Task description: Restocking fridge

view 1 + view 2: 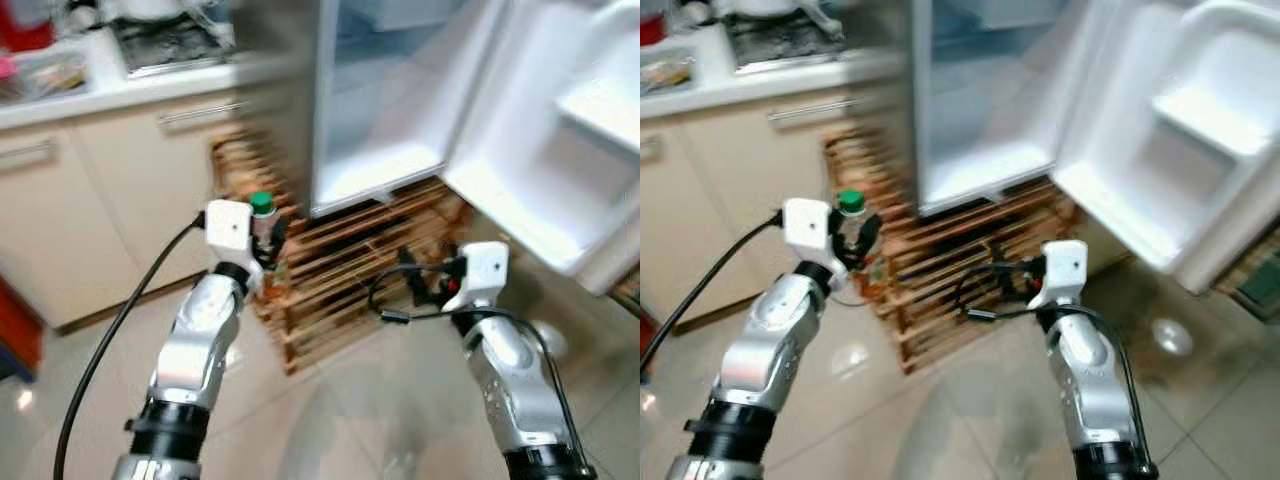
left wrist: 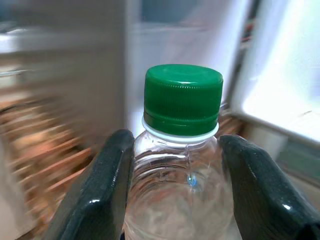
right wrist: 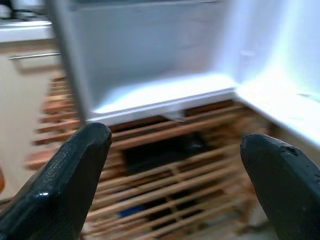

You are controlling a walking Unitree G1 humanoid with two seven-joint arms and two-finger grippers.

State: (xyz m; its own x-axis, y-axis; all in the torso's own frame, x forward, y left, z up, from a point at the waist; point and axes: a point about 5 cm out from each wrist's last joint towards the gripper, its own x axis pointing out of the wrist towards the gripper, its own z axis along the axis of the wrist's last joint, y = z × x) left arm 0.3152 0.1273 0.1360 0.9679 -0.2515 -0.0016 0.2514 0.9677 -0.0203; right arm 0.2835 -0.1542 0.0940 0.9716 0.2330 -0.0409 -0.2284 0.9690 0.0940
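Note:
A clear plastic bottle (image 2: 181, 190) with a green cap (image 1: 261, 203) stands upright between the two black fingers (image 2: 102, 190) of my left gripper (image 1: 268, 235), which is shut on it below the neck. The white fridge (image 1: 385, 110) stands open ahead, its compartment empty and its door (image 1: 560, 140) swung out to the right with a shelf on its inside. My right gripper (image 3: 175, 165) is open with nothing between its fingers, held low in front of the fridge's bottom edge (image 3: 160, 102). The bottle is left of the fridge opening, over the wooden pallet.
The fridge rests on a slatted wooden pallet (image 1: 340, 265). A kitchen counter (image 1: 110, 85) with beige cupboards and a stove top (image 1: 165, 40) runs along the left. A glossy tiled floor (image 1: 350, 410) lies in front. Black cables (image 1: 120, 320) trail from both wrists.

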